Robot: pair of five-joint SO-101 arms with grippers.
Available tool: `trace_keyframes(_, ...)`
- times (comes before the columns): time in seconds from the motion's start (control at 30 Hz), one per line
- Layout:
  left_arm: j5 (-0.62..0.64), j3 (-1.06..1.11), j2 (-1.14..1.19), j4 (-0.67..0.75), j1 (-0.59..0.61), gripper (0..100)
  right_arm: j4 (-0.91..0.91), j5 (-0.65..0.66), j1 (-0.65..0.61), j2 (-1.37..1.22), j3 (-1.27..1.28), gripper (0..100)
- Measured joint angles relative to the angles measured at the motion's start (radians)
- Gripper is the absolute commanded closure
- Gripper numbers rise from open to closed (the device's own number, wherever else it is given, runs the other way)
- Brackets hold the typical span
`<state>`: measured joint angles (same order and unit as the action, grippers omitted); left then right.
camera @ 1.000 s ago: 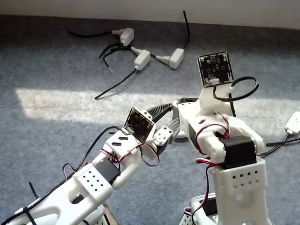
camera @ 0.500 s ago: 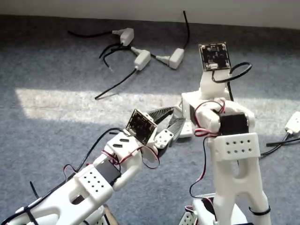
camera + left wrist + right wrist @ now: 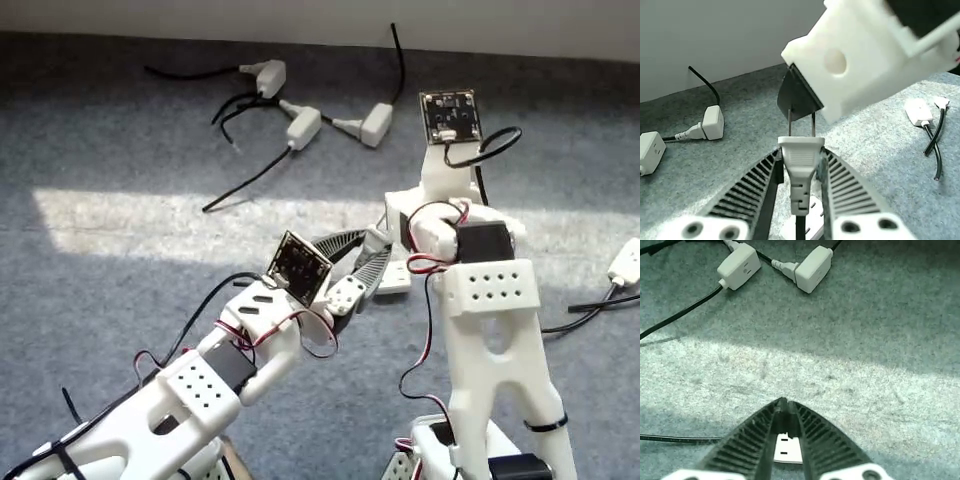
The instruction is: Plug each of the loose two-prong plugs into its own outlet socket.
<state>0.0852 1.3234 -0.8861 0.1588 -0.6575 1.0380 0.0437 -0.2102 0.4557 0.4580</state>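
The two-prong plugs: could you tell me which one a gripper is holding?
The white plug clamped in the left gripper, prongs free; the others lie on the carpet.

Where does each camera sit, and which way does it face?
High view: fixed above, looking down over the table at the left arm and right arm.
Left wrist view: on the left arm, looking along the left gripper, shut on a plug, toward the right arm.
Right wrist view: on the right arm, looking down past the right gripper at the table.
High and right wrist views share a white outlet socket.
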Motion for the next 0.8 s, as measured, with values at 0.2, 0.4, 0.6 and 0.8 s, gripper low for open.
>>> trace_keyframes(0.2, 0.0, 0.0, 0.0, -0.002, 0.014, 99, -0.029, 0.0, 0.006, -0.046, 0.0, 99.1)
trace_keyframes(0.4, 0.0, 0.0, 0.0, 0.0, 0.012, 99, 0.002, 0.002, 0.094, 0.003, -0.037, 99.1)
trace_keyframes(0.6, 0.002, -0.005, -0.005, 0.003, 0.026, 99, 0.114, 0.002, 0.132, 0.135, -0.08, 99.1)
trace_keyframes(0.8, 0.002, -0.005, -0.006, 0.003, 0.026, 99, 0.216, 0.002, 0.046, 0.327, -0.084, 99.2)
